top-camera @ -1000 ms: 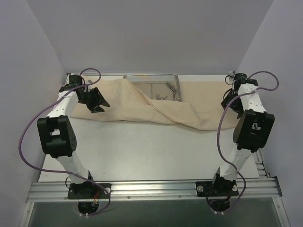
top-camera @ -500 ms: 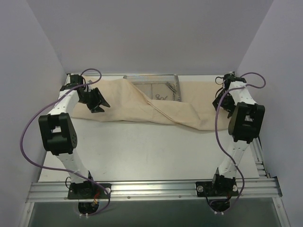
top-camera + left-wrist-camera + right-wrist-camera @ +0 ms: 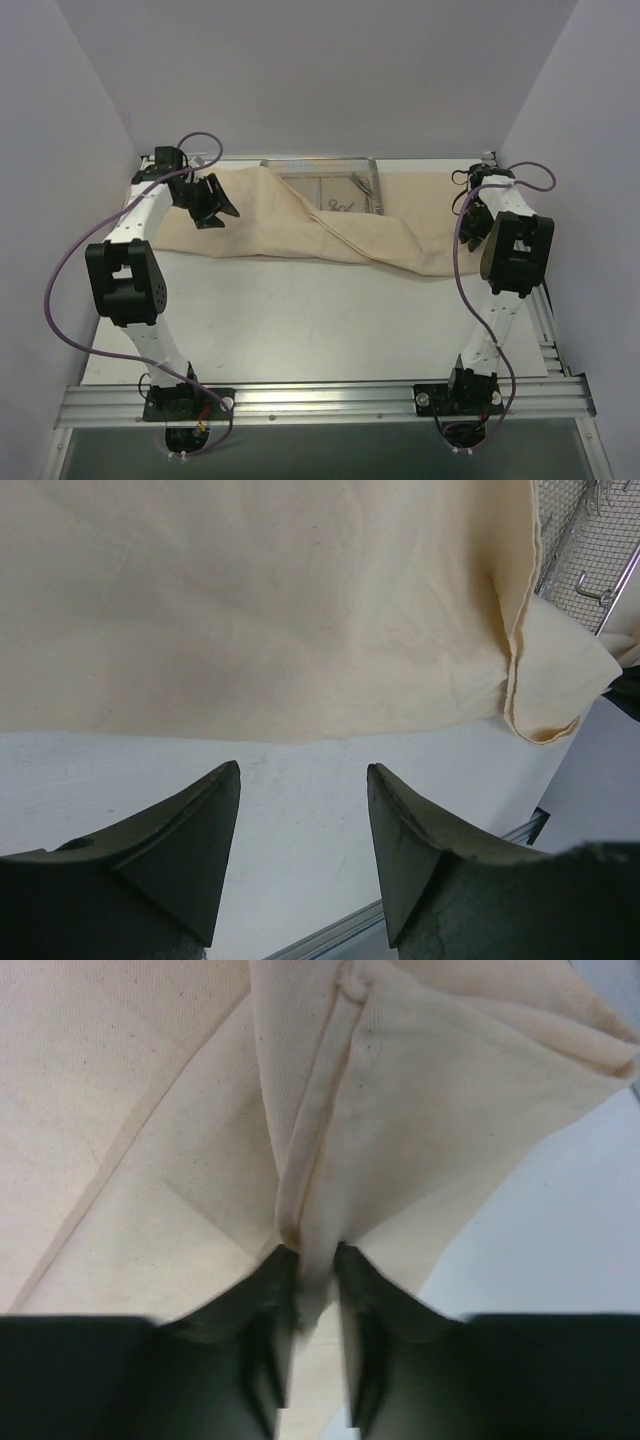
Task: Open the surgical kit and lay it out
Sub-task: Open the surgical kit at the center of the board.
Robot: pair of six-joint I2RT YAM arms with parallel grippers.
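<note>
The beige cloth wrap point(image 3: 270, 215) lies spread along the back of the table, one flap still draped over the front of the silver mesh tray point(image 3: 315, 164). Thin ring-handled instruments point(image 3: 343, 205) show inside the tray. My left gripper point(image 3: 215, 205) hovers over the wrap's left part; in the left wrist view it point(image 3: 303, 770) is open and empty, just off the cloth edge point(image 3: 250, 600), with the tray corner point(image 3: 590, 540) beyond. My right gripper point(image 3: 466, 208) is at the wrap's right end, shut point(image 3: 316, 1252) on a raised fold of cloth point(image 3: 330, 1140).
White walls close in the back and both sides. A metal rail point(image 3: 320, 400) carrying both arm bases runs along the near edge. Bare white tabletop point(image 3: 300, 310) lies in front of the wrap.
My right arm came down toward the table and its jaws closed onto the cloth fold. The left gripper moved a little toward the back and right and opened slightly.
</note>
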